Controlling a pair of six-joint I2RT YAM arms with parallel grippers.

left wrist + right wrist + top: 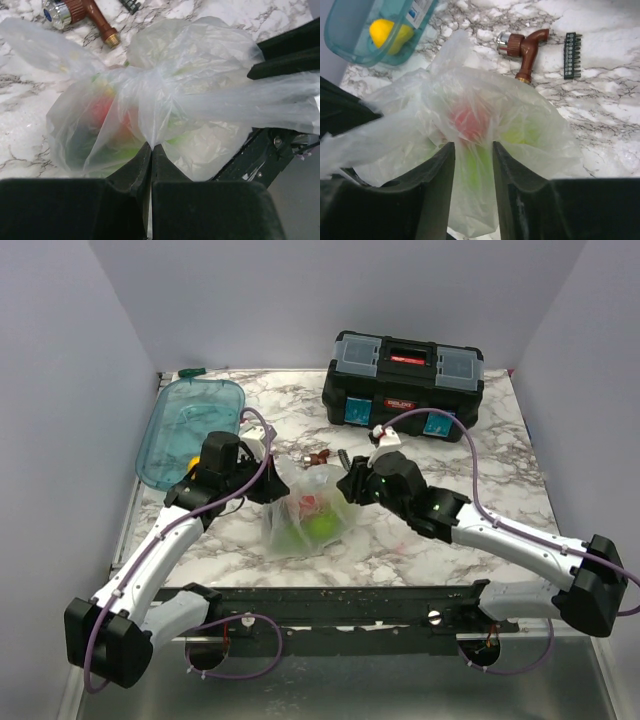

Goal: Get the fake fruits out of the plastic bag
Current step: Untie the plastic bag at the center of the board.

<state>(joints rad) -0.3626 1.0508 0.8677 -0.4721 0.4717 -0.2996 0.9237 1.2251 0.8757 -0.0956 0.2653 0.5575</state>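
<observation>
The clear plastic bag point(305, 520) lies mid-table with a red fruit point(308, 504) and a lime-green fruit point(322, 525) showing through it. My left gripper point(270, 478) is at the bag's upper left, shut on a gathered fold of film point(151, 146). My right gripper point(347, 486) is at the bag's upper right. Its jaws stand a little apart with bag film hanging between them point(473, 150). The red fruit point(469, 122) and green fruit point(520, 134) lie just beyond its tips. A yellow fruit point(387, 34) sits in the teal tub point(190, 425).
A black toolbox point(403, 385) stands at the back right. A brown tap fitting point(525, 50) and a black bit strip point(571, 55) lie on the marble just behind the bag. The teal tub stands at the left table edge.
</observation>
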